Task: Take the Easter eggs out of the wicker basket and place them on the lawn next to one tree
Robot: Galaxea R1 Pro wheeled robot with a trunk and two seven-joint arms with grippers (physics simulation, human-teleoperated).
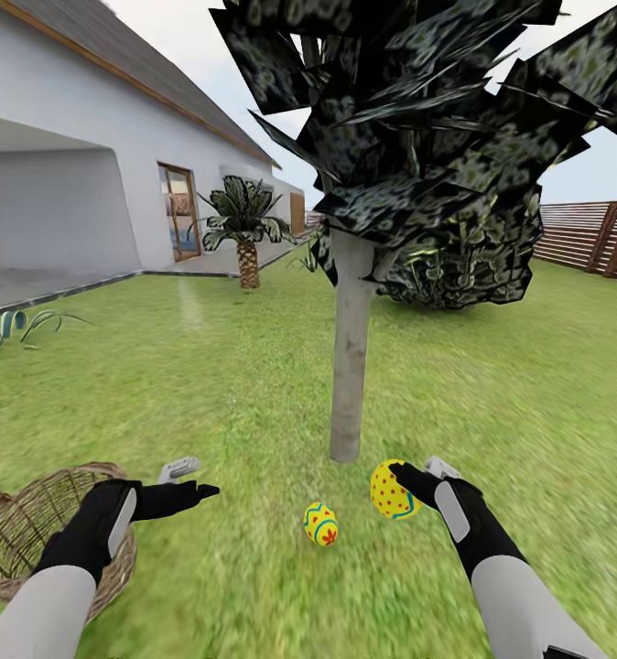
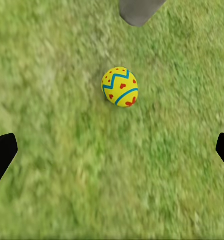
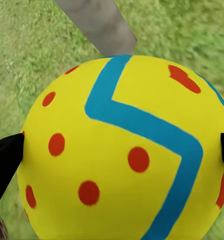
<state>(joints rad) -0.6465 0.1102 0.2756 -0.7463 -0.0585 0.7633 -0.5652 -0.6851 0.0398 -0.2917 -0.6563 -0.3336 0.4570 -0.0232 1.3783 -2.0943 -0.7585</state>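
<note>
While lying on lawn (image 1: 208,384), egg (image 1: 320,524) points sideways.

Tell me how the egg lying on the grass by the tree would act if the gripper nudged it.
The egg on the grass is rounded and smooth, so it would probably roll, curving rather than going straight. The lawn looks flat, so it likely stops soon. The right gripper holds a like egg undented, suggesting a rigid shell.

A home garden is showing here: a mottled green grass lawn (image 1: 208,366) is stretching to a white house with a grey pitched roof (image 1: 80,156), a brown slatted wooden fence (image 1: 588,236) is bordering it, and a short scaly-trunked palm (image 1: 245,229) is standing by the house.
</note>
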